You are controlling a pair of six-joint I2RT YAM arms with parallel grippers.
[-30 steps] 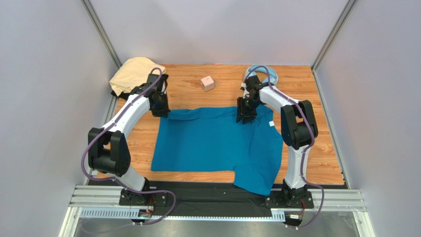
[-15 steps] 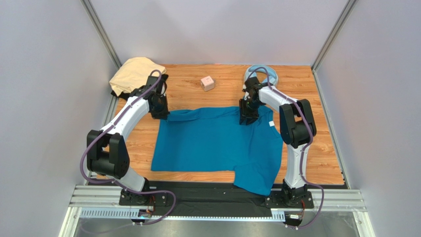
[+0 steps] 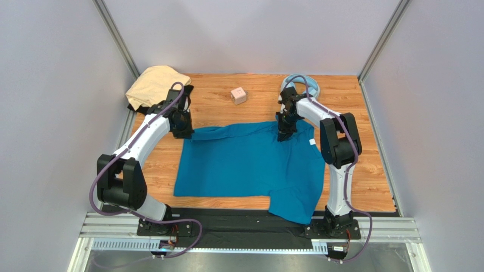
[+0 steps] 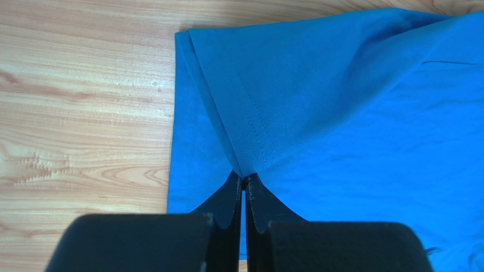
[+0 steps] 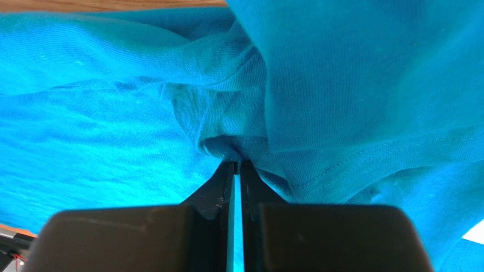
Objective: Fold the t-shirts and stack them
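Observation:
The teal-blue t-shirt [image 3: 250, 164] lies spread across the middle of the wooden table, its small white tag [image 3: 312, 141] near the right edge. My left gripper [image 3: 184, 134] is shut on the shirt's far left corner, and the hem [image 4: 250, 107] rises into its tips [image 4: 243, 180]. At the shirt's far edge, right of centre, my right gripper [image 3: 282, 136] is shut on bunched cloth [image 5: 227, 122] that puckers at its tips [image 5: 234, 164]. A pale tan t-shirt [image 3: 153, 82] sits crumpled at the far left corner, with a bit of black cloth [image 3: 189, 89] beside it.
A small pink cube [image 3: 239, 95] sits at the far middle of the table [image 3: 375, 181]. Light-blue headphones [image 3: 307, 85] lie at the far right, behind the right arm. Grey walls enclose the table on three sides. The shirt's near right corner hangs over the black front rail [image 3: 238, 224].
The right gripper has come down on the shirt's far edge and shut on the cloth. The left gripper keeps its grip on the far left corner, barely shifted.

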